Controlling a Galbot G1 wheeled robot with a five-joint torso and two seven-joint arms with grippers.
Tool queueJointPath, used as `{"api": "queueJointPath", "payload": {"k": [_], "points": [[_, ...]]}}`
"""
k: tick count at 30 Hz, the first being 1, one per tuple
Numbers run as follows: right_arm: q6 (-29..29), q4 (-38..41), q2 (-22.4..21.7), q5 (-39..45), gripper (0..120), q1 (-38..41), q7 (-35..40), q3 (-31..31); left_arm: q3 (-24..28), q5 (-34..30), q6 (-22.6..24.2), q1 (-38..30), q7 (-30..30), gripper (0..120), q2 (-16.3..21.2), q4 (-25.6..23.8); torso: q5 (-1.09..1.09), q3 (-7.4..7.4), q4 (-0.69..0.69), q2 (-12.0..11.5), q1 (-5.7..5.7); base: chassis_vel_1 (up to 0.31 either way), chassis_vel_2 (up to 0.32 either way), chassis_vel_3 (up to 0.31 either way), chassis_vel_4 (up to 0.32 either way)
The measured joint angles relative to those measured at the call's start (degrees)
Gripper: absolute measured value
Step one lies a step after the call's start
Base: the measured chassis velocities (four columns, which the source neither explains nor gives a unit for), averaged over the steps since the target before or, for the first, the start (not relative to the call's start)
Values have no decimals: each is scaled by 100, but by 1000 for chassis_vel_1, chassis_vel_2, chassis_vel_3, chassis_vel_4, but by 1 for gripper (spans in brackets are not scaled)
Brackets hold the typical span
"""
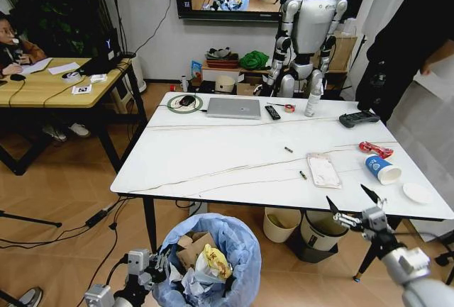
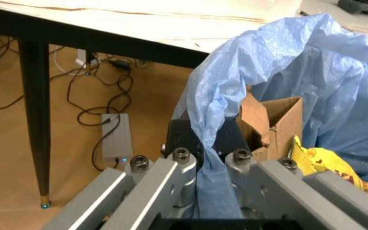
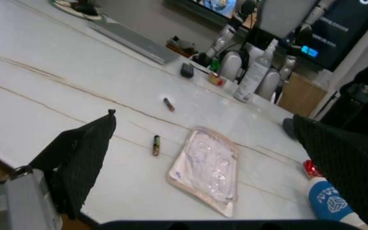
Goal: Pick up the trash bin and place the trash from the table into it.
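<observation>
Head view: the trash bin (image 1: 209, 261) is held below the surface's (image 1: 234, 158) near edge, its blue liner pinched between the left gripper's (image 2: 203, 165) fingers; cardboard and a yellow wrapper already lie inside. Left on the surface are a clear packet (image 1: 324, 170), paper cup (image 1: 382, 169), white lid (image 1: 416, 193) and, seemingly, a red wrapper (image 1: 374, 149). The right gripper (image 1: 352, 210) hovers at the edge, fingers spread wide. A laptop (image 1: 234, 108) and remote (image 1: 272, 112) lie side by side.
</observation>
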Motion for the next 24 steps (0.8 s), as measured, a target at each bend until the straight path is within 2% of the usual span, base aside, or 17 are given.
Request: {"api": "queueJointPath", "payload": {"k": [2, 9, 12, 16, 24], "points": [[-255, -67, -247, 154, 100, 210, 318, -239, -55, 1, 1, 26, -2, 0, -53, -37, -2, 0, 0, 0, 0, 0, 0, 0, 0], [-835, -629, -581, 543, 100, 1063, 208, -896, -171, 68, 3, 103, -7, 0, -275, -109, 0, 0, 1, 0, 0, 0, 0, 0, 0], [-930, -865, -589, 524, 100, 1323, 238, -1141, -180, 101, 4, 108, -8, 0, -345, -112, -3, 0, 0, 0, 0, 0, 0, 0, 0], [-966, -1601, -500, 489, 100, 1965, 243, -1599, -193, 153, 12, 111, -14, 0, -456, -124, -1, 0, 0, 0, 0, 0, 0, 0, 0], [-915, -2128, -465, 599, 100, 2582, 185, -1932, -188, 199, 29, 91, -25, 0, -577, -130, -2, 0, 1, 0, 0, 0, 0, 0, 0]]}}
